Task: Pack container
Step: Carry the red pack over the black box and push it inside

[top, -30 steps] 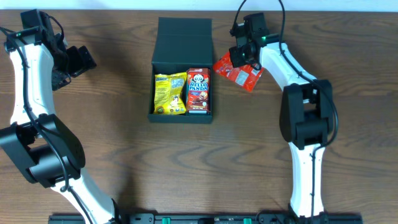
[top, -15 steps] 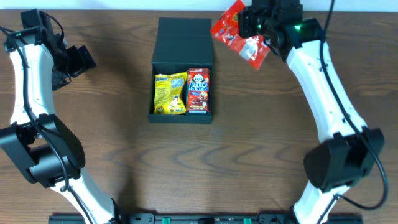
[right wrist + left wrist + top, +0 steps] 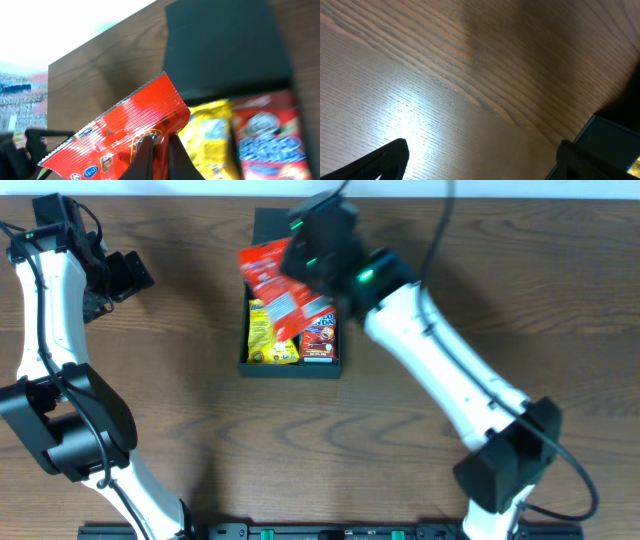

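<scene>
The dark teal-black container point(image 3: 291, 366) sits open at the table's upper middle, its lid point(image 3: 272, 230) laid flat behind it. Inside lie a yellow snack pack point(image 3: 265, 340) and a red Hello Panda pack point(image 3: 322, 338). My right gripper point(image 3: 300, 265) is shut on a red foil snack packet point(image 3: 272, 280) and holds it above the container's left half. In the right wrist view the fingers point(image 3: 160, 150) pinch the red packet point(image 3: 120, 135) over the yellow pack point(image 3: 212, 135) and the lid point(image 3: 225, 45). My left gripper point(image 3: 128, 275) is open and empty at the far left.
The left wrist view shows bare wood table point(image 3: 470, 75) and a corner of the container point(image 3: 615, 140) at its right edge. The right arm point(image 3: 450, 380) stretches diagonally across the table's right half.
My right gripper has swung left from the table's upper right, carrying the red packet over the container. The left arm has not moved.
</scene>
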Available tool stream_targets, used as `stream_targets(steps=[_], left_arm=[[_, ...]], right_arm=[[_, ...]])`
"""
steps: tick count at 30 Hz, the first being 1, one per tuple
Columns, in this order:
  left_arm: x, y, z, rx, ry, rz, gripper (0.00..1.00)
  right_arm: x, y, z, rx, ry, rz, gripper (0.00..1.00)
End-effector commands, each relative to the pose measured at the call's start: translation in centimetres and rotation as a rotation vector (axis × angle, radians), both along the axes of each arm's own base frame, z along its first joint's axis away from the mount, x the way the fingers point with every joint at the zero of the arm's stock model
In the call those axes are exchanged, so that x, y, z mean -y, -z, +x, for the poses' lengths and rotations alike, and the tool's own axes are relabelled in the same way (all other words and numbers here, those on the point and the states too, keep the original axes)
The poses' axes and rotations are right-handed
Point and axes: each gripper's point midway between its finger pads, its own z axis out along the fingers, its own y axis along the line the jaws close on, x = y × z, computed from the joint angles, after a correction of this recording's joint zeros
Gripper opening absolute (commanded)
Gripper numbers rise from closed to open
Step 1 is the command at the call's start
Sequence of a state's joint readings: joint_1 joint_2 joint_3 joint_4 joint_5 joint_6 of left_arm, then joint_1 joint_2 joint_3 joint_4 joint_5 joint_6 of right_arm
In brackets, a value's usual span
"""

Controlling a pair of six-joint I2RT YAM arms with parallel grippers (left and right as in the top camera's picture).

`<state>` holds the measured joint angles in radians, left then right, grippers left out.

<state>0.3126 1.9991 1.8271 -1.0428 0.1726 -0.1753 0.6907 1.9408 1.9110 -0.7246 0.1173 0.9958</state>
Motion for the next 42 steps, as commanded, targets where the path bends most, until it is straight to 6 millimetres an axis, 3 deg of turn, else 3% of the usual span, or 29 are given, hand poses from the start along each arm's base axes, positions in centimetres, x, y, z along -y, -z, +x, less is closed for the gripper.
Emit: stream_targets(steps=[1, 6, 22, 36, 39, 42], left_arm=[[-0.4, -1.2, 0.1, 0.027, 0.004, 0.028, 0.95], [-0.5, -1.3, 0.4, 0.038, 0.004, 0.031, 0.95], [-0.5, -1.3, 0.3, 0.035, 0.003, 0.030, 0.95], [-0.5, -1.3, 0.3, 0.034, 0.004, 0.029, 0.95], [-0.5, -1.3, 0.3, 0.034, 0.004, 0.029, 0.95], [-0.5, -1.3, 0.3, 0.034, 0.004, 0.029, 0.95]], right_arm=[[-0.8, 0.6, -0.5, 0.064, 0.168, -0.056, 0.02], [-2.9, 2.7, -1.6, 0.068, 0.205, -0.086, 0.02], [-2.1, 12.4, 0.5, -0.086, 0.425, -0.065, 0.01], [-0.3, 15.7, 1.5, -0.082, 0.477, -0.160, 0.04], [-0.3, 16.3, 1.5, -0.093, 0.467, -0.171, 0.59], [-0.3, 16.2, 1.6, -0.088, 0.464, -0.168, 0.97]])
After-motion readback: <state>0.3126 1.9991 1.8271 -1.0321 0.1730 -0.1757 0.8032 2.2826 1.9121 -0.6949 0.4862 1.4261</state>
